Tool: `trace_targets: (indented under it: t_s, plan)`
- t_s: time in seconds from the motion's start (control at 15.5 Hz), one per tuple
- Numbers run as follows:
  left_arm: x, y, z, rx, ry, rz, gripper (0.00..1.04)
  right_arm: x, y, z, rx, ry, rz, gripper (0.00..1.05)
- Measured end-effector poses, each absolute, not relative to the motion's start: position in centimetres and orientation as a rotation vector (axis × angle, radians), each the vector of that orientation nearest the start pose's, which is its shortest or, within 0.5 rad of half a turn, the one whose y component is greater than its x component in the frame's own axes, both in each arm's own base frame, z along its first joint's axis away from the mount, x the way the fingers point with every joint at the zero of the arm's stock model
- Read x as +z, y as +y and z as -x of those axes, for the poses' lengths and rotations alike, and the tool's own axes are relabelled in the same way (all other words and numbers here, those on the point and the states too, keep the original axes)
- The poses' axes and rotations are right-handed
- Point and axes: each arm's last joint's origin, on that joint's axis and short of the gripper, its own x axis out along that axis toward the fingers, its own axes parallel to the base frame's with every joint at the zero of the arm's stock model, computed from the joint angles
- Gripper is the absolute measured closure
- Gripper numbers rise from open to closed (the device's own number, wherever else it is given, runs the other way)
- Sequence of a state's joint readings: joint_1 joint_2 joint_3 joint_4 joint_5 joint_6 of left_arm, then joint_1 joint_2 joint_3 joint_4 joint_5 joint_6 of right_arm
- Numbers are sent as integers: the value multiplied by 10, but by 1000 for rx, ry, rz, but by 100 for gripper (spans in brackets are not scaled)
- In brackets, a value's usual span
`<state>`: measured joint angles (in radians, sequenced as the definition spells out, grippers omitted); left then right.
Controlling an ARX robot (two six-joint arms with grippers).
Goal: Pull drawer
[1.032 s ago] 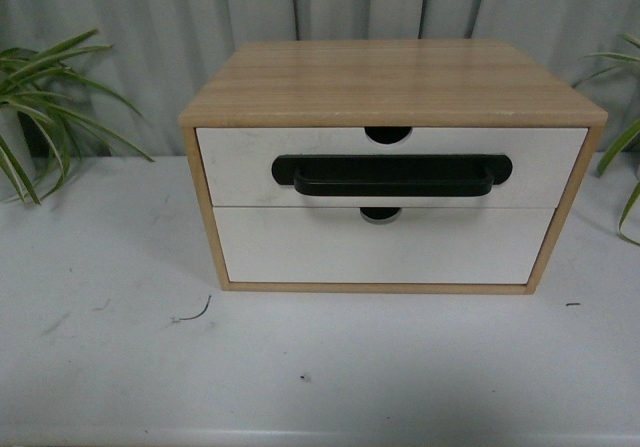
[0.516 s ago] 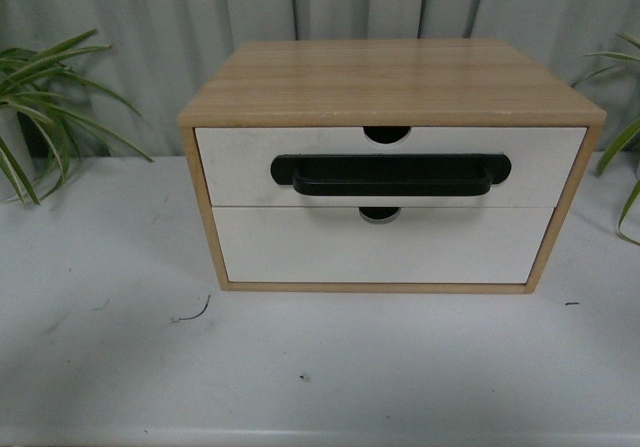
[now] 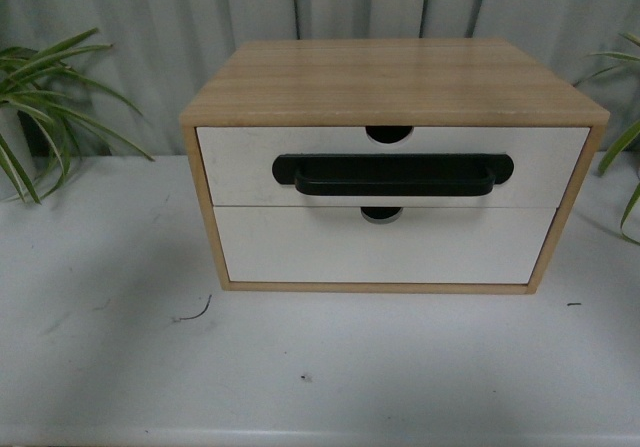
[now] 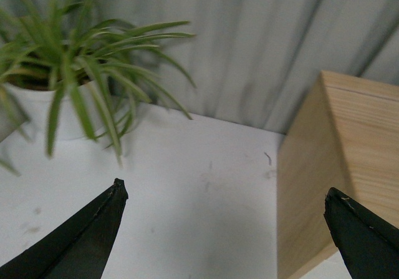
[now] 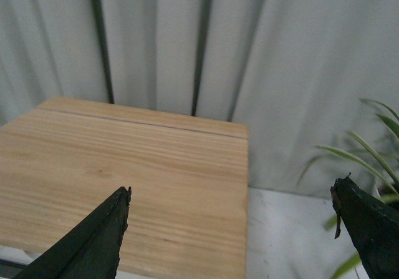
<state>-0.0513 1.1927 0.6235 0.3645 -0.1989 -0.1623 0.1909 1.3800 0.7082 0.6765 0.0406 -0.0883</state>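
Observation:
A light wood cabinet (image 3: 390, 79) stands on the white table (image 3: 110, 347) in the front view. Its upper drawer (image 3: 240, 162) has a white front, a long black bar handle (image 3: 392, 175) and a half-round notch (image 3: 388, 133); it sits shut. Below it is a plain white drawer front (image 3: 385, 249) without a handle. Neither arm shows in the front view. My left gripper (image 4: 224, 195) is open over the table beside the cabinet's side wall (image 4: 308, 185). My right gripper (image 5: 232, 195) is open above the cabinet's top (image 5: 124, 166), near one of its edges. Both hold nothing.
A potted plant (image 3: 45, 97) stands at the table's left, seen closer in the left wrist view as plant (image 4: 75, 73). More leaves (image 3: 625, 157) reach in at the right. A grey curtain hangs behind the cabinet.

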Motion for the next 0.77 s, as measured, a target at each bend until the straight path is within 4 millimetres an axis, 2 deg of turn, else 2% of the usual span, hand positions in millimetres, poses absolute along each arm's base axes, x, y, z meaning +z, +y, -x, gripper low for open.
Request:
trace_targets:
  t_s: [0.13,0.19,0.26,0.32,0.65,0.77]
  plan:
    - [256,-31,-289,-24,254,21,7,257,74,-316,278,3,293,6]
    - [267,-60,-304,-258,298,-142,7,252,82,-317,426,-1,533,6]
    - [274,-87,-307,-440,336,-310,7,245,81,-316,545,-3,758,6]
    - [274,-99,-307,-518,359,-389,7,240,80,-315,610,-1,870,6]
    - [254,-154,-296,-897,526,-698,7,225,58,-312,821,18,1329,6]
    - [250,-170,-300,-971,556,-773,7,222,48,-317,876,26,1466,6]
